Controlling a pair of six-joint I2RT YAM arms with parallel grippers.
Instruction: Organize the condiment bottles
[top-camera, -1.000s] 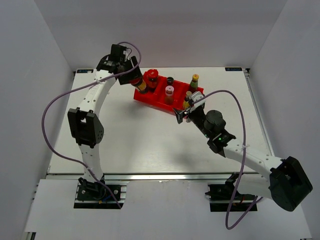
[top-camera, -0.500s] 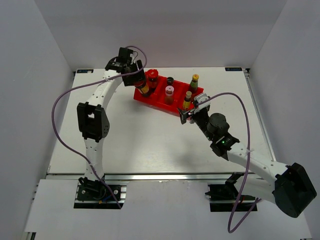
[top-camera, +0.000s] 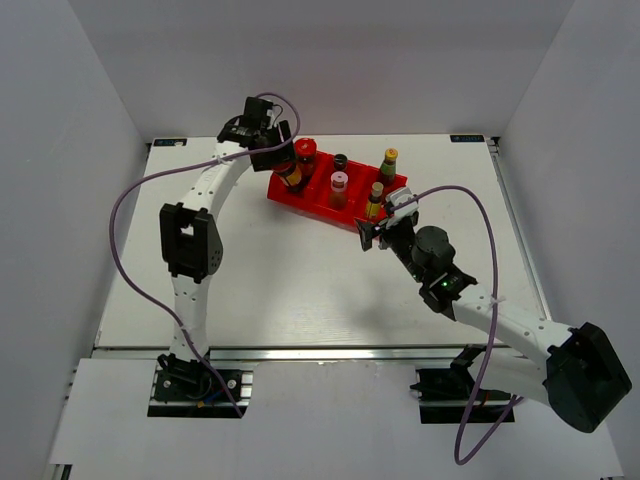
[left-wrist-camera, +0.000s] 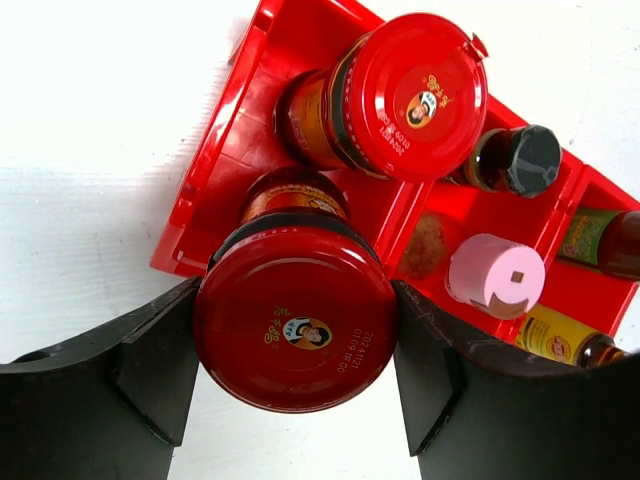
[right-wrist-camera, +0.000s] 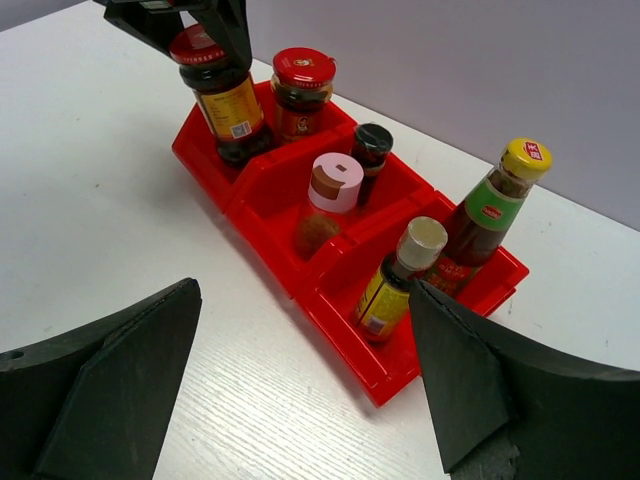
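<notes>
Left gripper (left-wrist-camera: 295, 338): jaws clamped on red-lidded jar (right-wrist-camera: 226, 104), tilted, base in red tray (right-wrist-camera: 350, 366) end compartment. Right gripper (right-wrist-camera: 302, 290): jaws wide, empty.

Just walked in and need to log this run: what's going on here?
The left hand grips a red-lidded jar, tilted, its base down in the end compartment of the red tray, beside the other red-lidded jar. Four slimmer bottles sit in the other two compartments. The right hand is open and holds nothing, near the tray's opposite end.
</notes>
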